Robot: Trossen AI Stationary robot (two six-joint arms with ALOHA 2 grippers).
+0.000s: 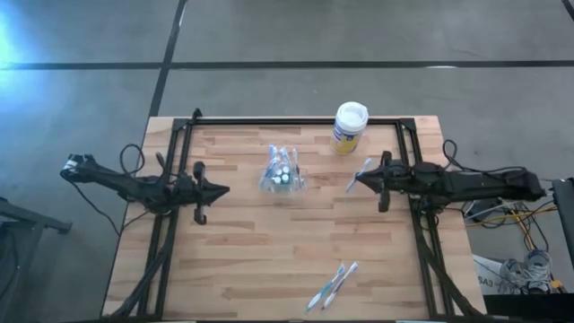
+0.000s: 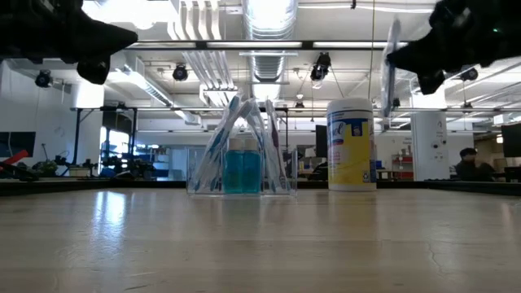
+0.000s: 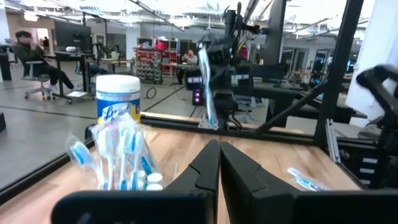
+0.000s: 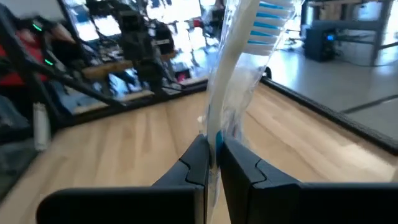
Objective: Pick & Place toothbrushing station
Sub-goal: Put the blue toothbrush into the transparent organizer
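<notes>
The right gripper (image 4: 213, 163) has its fingers (image 4: 194, 163) pinched on the handle of one wrapped toothbrush (image 4: 239, 87), which stands up from them, bristle end high. In the high view this gripper (image 1: 369, 178) hangs above the bench (image 1: 242, 260), off to the right of the holder (image 1: 282, 172) and just in front of the canister (image 1: 349, 126). The low view shows the brush (image 2: 390, 69) carried well clear of the wood. My guess is that it is on its way to the holder.

The left gripper (image 3: 219, 163) has its fingers pressed together on nothing. It waits over the bench's left side (image 1: 215, 190), pointed toward the holder.

The holder sits near the middle of the bench, toward the back, already stocked: several brushes lean in it and white-capped teal tubes (image 2: 242, 169) stand inside. The brushes overlap too much to count surely; the tubes look like three or four.

Two more brushes (image 1: 333, 284) lie side by side near the front edge, right of centre, well apart from the holder.

So the job looks well advanced but not finished: one brush in the air to place, two to fetch.

Counts: one holder, one canister, one brush in hand, two brushes loose.
</notes>
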